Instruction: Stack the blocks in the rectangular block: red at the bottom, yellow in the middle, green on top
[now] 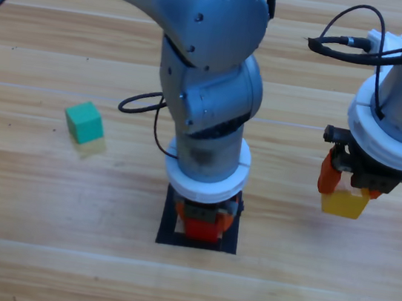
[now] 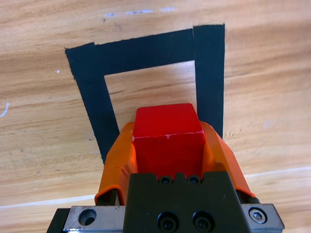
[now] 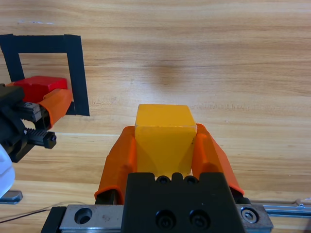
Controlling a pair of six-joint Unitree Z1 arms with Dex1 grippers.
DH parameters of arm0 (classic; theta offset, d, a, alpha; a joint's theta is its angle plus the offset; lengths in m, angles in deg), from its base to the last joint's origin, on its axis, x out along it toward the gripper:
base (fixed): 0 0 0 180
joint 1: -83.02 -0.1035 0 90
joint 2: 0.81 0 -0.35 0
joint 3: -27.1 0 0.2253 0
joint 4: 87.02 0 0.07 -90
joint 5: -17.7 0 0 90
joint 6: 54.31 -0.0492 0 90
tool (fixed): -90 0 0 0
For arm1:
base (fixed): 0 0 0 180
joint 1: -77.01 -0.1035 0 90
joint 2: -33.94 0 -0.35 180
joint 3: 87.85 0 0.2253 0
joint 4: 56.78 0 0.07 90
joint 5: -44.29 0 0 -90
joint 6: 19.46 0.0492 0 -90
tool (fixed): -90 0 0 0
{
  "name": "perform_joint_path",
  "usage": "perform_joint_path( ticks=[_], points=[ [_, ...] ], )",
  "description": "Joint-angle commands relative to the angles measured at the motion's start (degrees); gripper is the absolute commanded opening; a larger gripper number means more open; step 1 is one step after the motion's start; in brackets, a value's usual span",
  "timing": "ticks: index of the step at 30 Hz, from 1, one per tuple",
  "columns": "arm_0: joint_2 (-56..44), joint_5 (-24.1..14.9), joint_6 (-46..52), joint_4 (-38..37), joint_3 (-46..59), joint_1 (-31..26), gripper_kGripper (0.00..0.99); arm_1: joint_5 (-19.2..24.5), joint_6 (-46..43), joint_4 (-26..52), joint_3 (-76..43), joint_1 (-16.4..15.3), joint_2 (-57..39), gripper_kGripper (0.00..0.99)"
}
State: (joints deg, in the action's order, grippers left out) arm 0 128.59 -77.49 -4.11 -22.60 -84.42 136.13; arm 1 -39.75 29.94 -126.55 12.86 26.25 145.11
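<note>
Red cube (image 2: pixel 167 133) in left tool (image 2: pixel 167 145), one yellow (image 3: pixel 165 131), one green (image 1: pixel 84 121)

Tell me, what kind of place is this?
Probably a robot practice lab. A wooden table has a black tape square marked on it, and each arm's pincer grips a toy cube: left red, right yellow.

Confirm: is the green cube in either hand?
No. The green cube sits alone on the table, left of both arms.

lab bench | two robot arms (image 1: pixel 207 106) | taped square (image 2: pixel 209 73) on wooden table (image 1: pixel 23 245)
</note>
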Motion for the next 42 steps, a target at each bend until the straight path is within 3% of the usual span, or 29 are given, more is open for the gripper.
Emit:
perform_joint_path(
  ticks=[1,42],
  points=[
    [2.7,-1.4,4.5,0.2,-0.3,0.9,0.058,-0.9,-0.5,-0.6,-1.0,1.2,0.3,0.204],
    [4.3,-2.7,2.7,0.3,0.5,-0.5,0.069,-1.7,-1.0,-0.6,0.0,1.2,2.1,0.204]
  ],
)
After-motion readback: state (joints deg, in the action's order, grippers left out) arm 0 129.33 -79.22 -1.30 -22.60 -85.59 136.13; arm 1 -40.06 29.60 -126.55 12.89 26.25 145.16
